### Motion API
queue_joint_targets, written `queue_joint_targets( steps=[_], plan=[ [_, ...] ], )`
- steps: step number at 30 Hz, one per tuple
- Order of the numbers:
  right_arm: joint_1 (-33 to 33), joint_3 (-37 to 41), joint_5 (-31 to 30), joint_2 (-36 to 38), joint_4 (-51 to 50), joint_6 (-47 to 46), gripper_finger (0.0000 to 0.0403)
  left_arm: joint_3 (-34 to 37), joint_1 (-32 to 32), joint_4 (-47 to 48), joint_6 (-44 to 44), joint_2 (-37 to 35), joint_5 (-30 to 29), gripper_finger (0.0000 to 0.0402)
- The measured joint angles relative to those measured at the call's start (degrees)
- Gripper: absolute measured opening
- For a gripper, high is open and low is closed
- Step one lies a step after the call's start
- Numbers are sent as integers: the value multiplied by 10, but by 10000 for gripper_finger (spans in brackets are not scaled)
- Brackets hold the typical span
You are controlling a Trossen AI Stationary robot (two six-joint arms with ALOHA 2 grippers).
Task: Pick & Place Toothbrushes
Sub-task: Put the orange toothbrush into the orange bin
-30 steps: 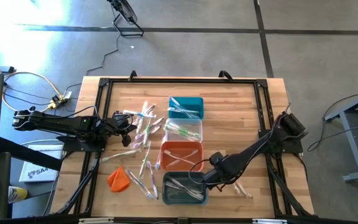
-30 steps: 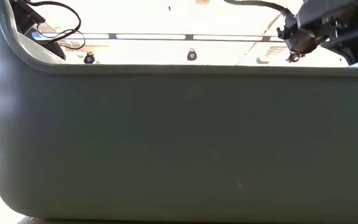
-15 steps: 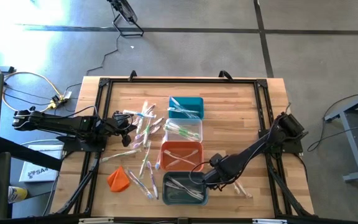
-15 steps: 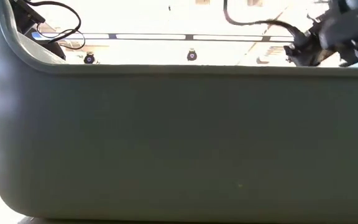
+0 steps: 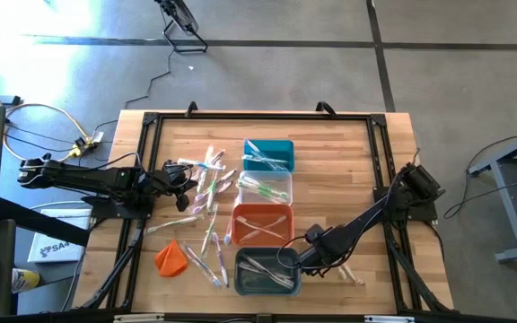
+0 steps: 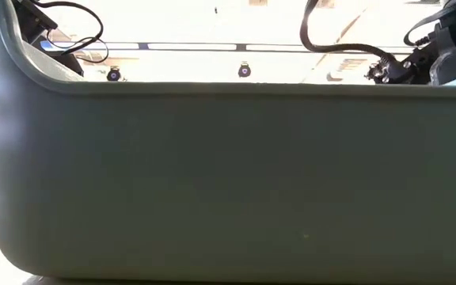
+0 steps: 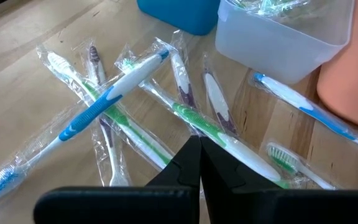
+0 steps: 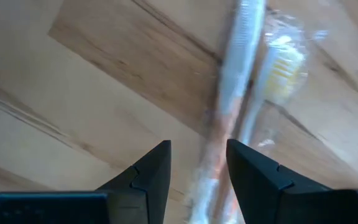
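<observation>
Several wrapped toothbrushes point(image 5: 206, 193) lie scattered flat on the wooden table, left of a row of bins; the left wrist view shows them crossing one another point(image 7: 114, 93). My left gripper point(image 7: 199, 155) is shut and hovers at the left edge of that pile point(image 5: 187, 184), touching nothing. My right gripper point(image 5: 317, 263) points down, open, just right of the grey bin point(image 5: 266, 272). In its wrist view point(image 8: 197, 168) a wrapped toothbrush point(image 8: 229, 81) lies on the table and runs in between the two fingers without touching them. A few more toothbrushes point(image 5: 348, 272) lie there.
The teal bin point(image 5: 268, 154), clear bin point(image 5: 266, 187), orange bin point(image 5: 262, 224) and grey bin stand in a row down the table's middle, each with toothbrushes inside. An orange lump point(image 5: 170, 258) lies at the near left. The grey bin's wall point(image 6: 228, 182) fills the low view.
My right gripper has come down toward the toothbrushes right of the grey bin and shifted slightly toward the table's near right, staying open. The left arm has kept still.
</observation>
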State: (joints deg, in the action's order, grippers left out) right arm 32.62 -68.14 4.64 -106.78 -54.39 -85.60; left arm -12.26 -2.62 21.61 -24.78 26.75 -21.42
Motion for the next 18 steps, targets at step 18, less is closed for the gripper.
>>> queue_joint_targets(
  steps=[18],
  plan=[
    [0, 31, -9, 2, 25, -13, 148, 0, 0, 0, 0, 0, 0, 0]
  ],
)
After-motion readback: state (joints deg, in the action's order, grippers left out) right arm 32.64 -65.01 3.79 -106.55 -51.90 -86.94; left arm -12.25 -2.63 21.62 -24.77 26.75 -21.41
